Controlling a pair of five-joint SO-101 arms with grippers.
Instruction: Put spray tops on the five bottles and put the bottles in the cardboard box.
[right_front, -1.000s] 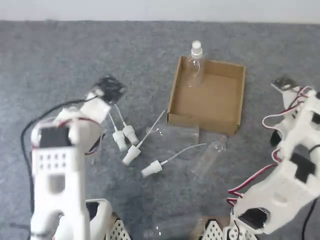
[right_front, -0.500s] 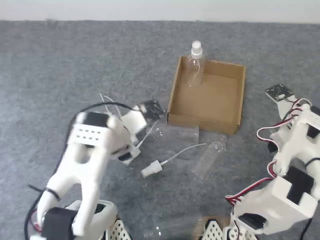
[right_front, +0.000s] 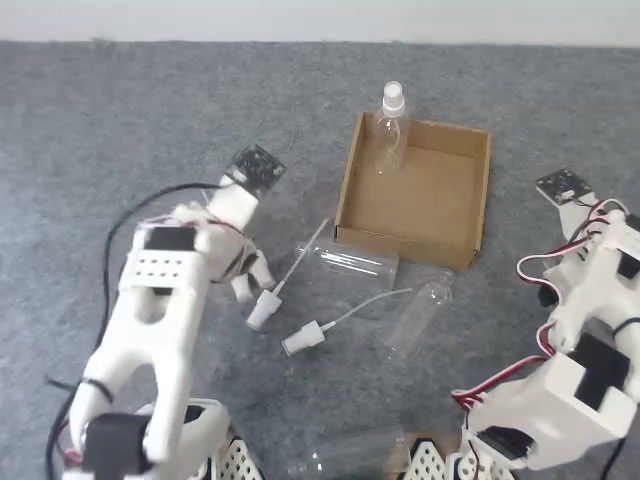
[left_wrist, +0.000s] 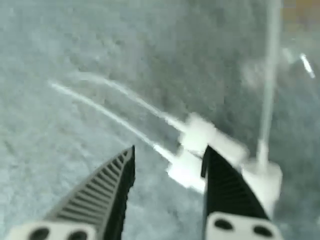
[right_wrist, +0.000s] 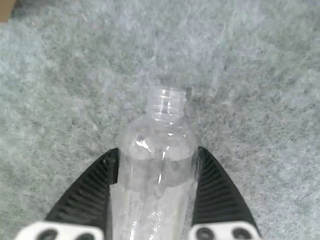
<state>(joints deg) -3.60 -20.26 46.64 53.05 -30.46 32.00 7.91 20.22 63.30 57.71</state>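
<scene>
Grey carpet (right_front: 120, 110) covers the table. A box (right_front: 487, 190) sits toward the far side, with one capped bottle (right_front: 389, 135) standing in its far corner.

Three uncapped bottles (right_front: 420, 308) lie on the carpet between the arms: two just in front of the box and one at the near edge.

The left gripper (left_wrist: 169, 152) hangs over a cluster of spray tops (left_wrist: 200, 142) with its jaws spread and nothing between them. Two white heads sit just beyond the tips, though the view is blurred.

The right gripper (right_wrist: 157, 151) is closed on the body of a fifth bottle (right_wrist: 159, 125). Its open threaded neck points away from the wrist, above the carpet.

The bottles look like thin, empty, clear plastic, so they are probably very light, smooth and easy to dent. A gentle squeeze at mid-body, as the right gripper has it, seems the safest hold.

The spray tops also look light. Each has a stiff white head and a long, thin, bendy tube. The head looks like the place to grip, leaving the tube free to feed into a neck. Pinching the tube would likely bend it.
</scene>
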